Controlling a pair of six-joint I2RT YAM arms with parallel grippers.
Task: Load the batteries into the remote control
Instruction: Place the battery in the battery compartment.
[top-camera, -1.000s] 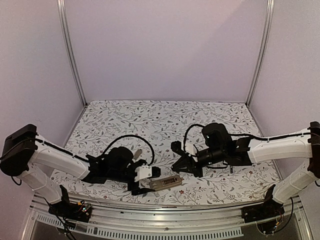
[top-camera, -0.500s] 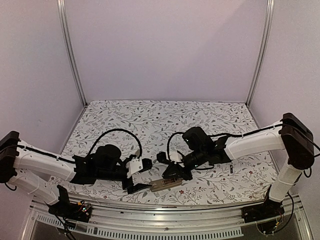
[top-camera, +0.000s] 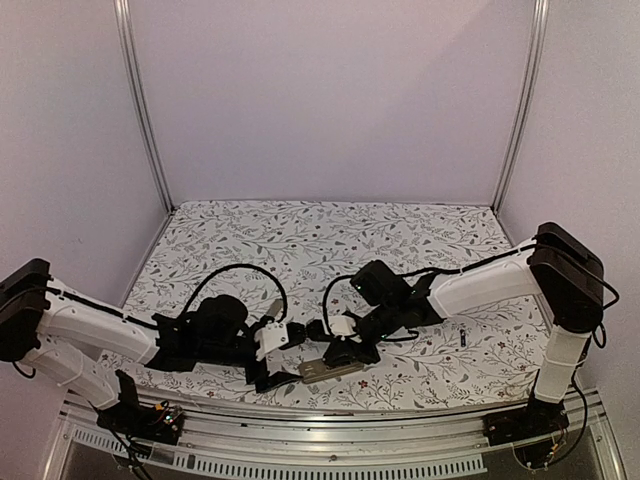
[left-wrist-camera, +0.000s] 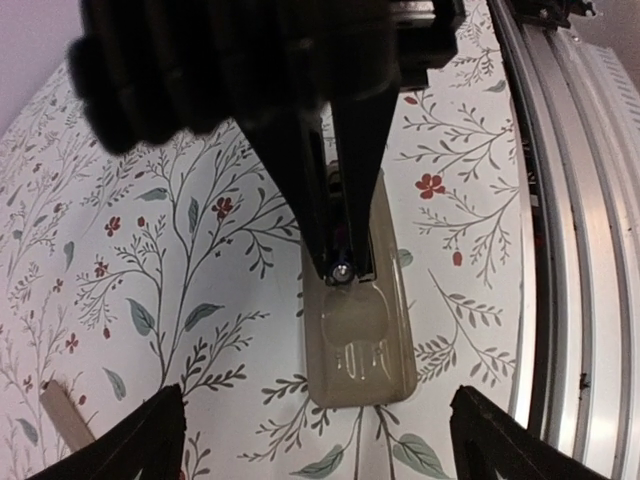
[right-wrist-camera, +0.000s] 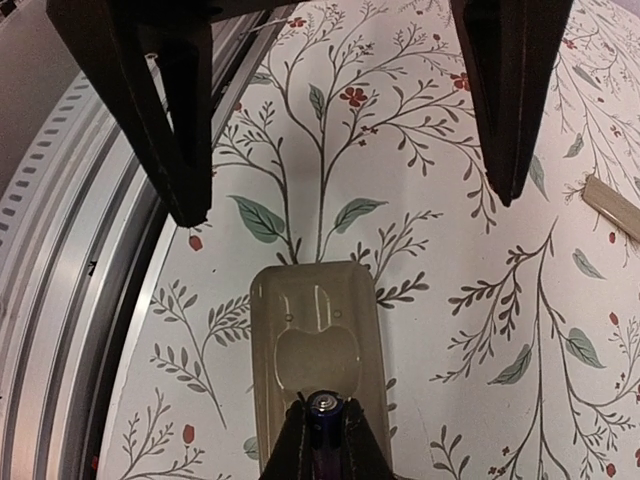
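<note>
The remote control (top-camera: 332, 369) lies tan back up near the table's front edge, also in the left wrist view (left-wrist-camera: 358, 330) and the right wrist view (right-wrist-camera: 315, 340). My right gripper (top-camera: 341, 351) (right-wrist-camera: 325, 412) is shut on a bluish-black battery (right-wrist-camera: 325, 408) (left-wrist-camera: 342, 268), whose tip is at the dark recess in the remote's back. My left gripper (top-camera: 288, 358) (left-wrist-camera: 318, 405) is open and empty, its fingers spread to either side of the remote's left end. A second battery (top-camera: 463, 340) lies on the cloth to the right.
The floral cloth (top-camera: 300, 240) covers the table. A small tan cover panel (top-camera: 272, 307) (right-wrist-camera: 610, 205) (left-wrist-camera: 65, 420) lies behind the left gripper. The metal front rail (top-camera: 330, 440) (left-wrist-camera: 560, 200) runs just in front of the remote.
My right gripper has swung left and down with the battery, from right of the remote to its recess. My left gripper is still at the remote's left end and stands open.
</note>
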